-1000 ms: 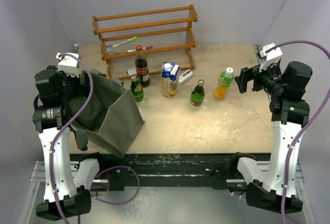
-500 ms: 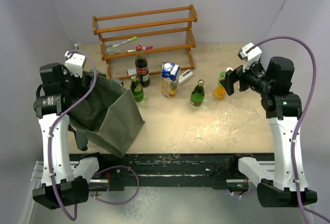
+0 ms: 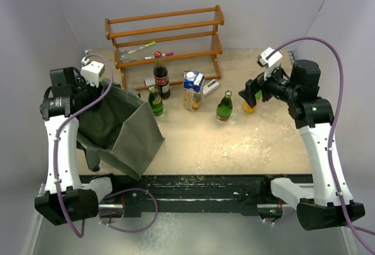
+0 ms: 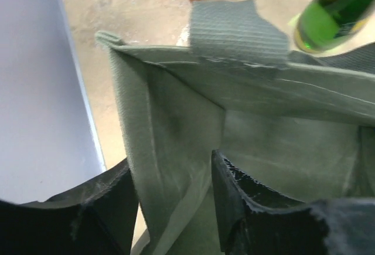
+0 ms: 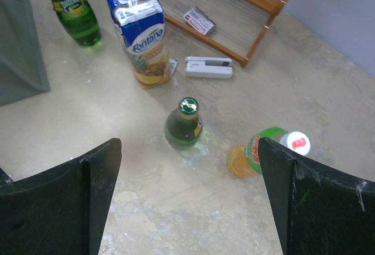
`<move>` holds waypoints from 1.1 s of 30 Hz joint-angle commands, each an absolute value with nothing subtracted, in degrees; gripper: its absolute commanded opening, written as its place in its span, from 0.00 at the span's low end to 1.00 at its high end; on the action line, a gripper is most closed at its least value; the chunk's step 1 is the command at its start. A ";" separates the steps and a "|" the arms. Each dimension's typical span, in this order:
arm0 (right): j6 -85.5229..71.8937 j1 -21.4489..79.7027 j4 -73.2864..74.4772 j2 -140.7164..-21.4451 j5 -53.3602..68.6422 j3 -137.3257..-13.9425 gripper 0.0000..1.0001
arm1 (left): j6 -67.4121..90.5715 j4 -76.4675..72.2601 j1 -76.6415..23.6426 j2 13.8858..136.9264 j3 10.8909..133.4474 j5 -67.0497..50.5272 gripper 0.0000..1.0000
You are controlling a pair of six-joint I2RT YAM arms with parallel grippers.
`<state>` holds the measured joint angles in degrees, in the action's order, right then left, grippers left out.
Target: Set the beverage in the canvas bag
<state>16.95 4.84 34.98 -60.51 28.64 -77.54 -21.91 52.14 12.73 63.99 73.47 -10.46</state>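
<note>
Straddling canvas bag (image 4: 170,114) wall: left gripper (image 4: 171,167), clamp unclear | right gripper (image 5: 188,146) apart, empty

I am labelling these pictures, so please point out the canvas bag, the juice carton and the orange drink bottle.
canvas bag (image 3: 126,135): top external view, front wall.
juice carton (image 5: 146,44): right wrist view, printed front.
orange drink bottle (image 5: 241,161): right wrist view, orange body.

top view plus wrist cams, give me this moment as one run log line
left gripper: astride canvas bag rim, grip unclear | right gripper: open, by orange drink bottle, nothing held | stage: no drink picked yet
</note>
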 commanded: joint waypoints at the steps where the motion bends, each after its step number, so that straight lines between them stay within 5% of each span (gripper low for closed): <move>1: 18.41 7.23 28.94 -61.35 31.04 -75.64 1.00 | -20.01 55.02 12.99 62.81 76.44 -20.27 0.46; 6: 19.01 10.02 26.02 -64.31 31.50 -74.98 1.00 | -17.10 58.23 12.93 63.25 76.41 -24.20 0.25; 17: 19.32 14.73 16.59 -69.86 32.04 -71.05 1.00 | -9.94 61.40 12.93 63.44 77.68 -35.36 0.23; 33: 21.15 21.60 14.15 -76.06 26.76 -72.22 1.00 | -14.33 59.42 13.25 56.53 73.82 -18.40 0.50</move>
<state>20.21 19.55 17.26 -76.07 28.27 -70.85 -12.62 60.55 12.75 58.13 75.00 -22.55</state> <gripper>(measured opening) 0.998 0.485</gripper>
